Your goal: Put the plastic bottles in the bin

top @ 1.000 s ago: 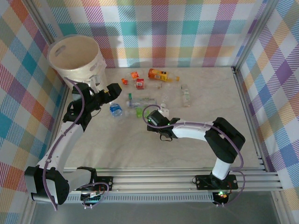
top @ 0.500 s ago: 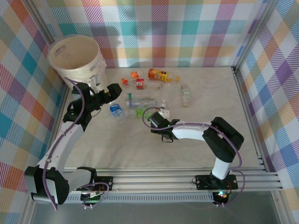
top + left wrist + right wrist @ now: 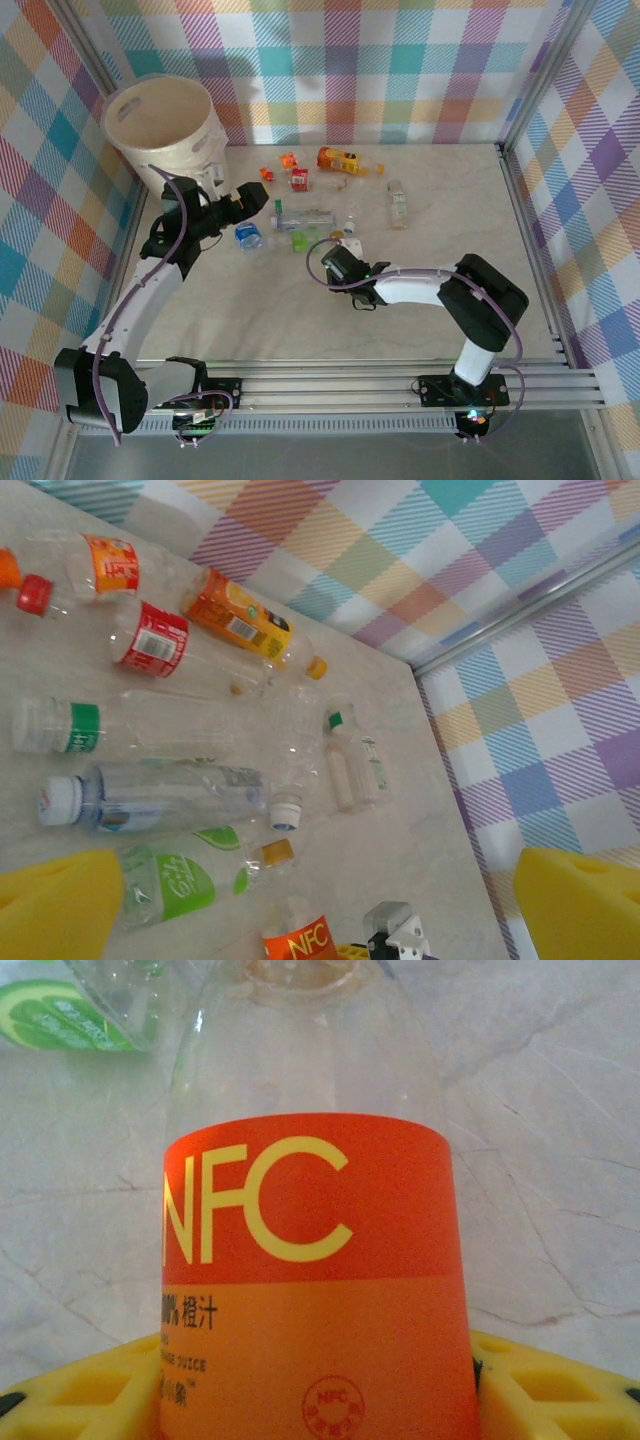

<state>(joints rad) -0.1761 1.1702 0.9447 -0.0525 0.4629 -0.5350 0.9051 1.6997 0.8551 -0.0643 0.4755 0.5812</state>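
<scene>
R tool [image 3: 348,252] is low on the table [image 3: 470,230], mid-front, closed on the NFC bottle [image 3: 310,1260]. Its yellow pads [image 3: 70,1385] press both sides of the orange label; neck points away from the wrist cam, top end blurred. Green-label bottle [image 3: 60,1010] lies just beyond it, to the left.

L tool [image 3: 248,203] is wide open, nothing betw. its pads [image 3: 55,905]. It sits just front-right of the bin [image 3: 180,158], at the left end of the bottle scatter.

Bin stands upright at the far-left corner of the table, against the checked wall.

Other plastic bottles [image 3: 300,215] lie loose on the table, betw. bin and centre-back, on their sides as far as I can tell. L wrist view, far to near:
- orange-label bottle w/ red cap [image 3: 110,565]
- red-label bottle [image 3: 155,640]
- orange juice bottle [image 3: 235,620], nearest the back wall
- green-band bottle [image 3: 75,727]
- white-cap bottle [image 3: 150,795]

Small green-cap bottle [image 3: 350,765] lies apart, to the right of the group.
</scene>
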